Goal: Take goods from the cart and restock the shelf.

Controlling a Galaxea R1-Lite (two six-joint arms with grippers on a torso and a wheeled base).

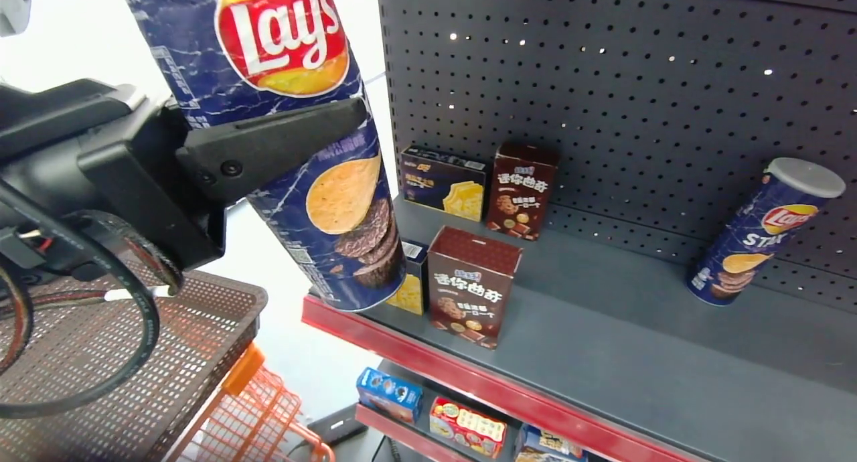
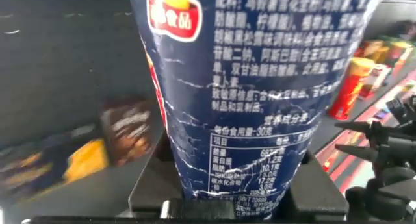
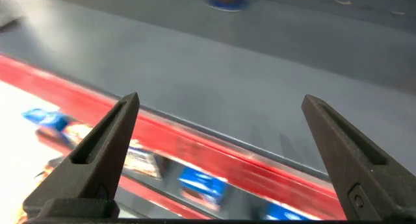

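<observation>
My left gripper (image 1: 301, 134) is shut on a tall dark blue chips can (image 1: 321, 181), held tilted in the air just left of the shelf's front left corner. One black finger (image 1: 274, 144) crosses the can's middle. In the left wrist view the can (image 2: 253, 94) stands between the gripper (image 2: 237, 191) pads. The grey shelf board (image 1: 602, 328) has a red front edge (image 1: 469, 375). My right gripper (image 3: 221, 100) is open and empty, hovering in front of the red edge (image 3: 195, 136) over the shelf board (image 3: 227, 62).
A second chips can (image 1: 763, 234) stands in front of the pegboard at the right. Two brown cookie boxes (image 1: 472, 284) (image 1: 521, 191) and dark boxes (image 1: 443, 181) stand at the shelf's left. The mesh cart basket (image 1: 134, 395) is at lower left. Packs (image 1: 466, 425) sit on the lower shelf.
</observation>
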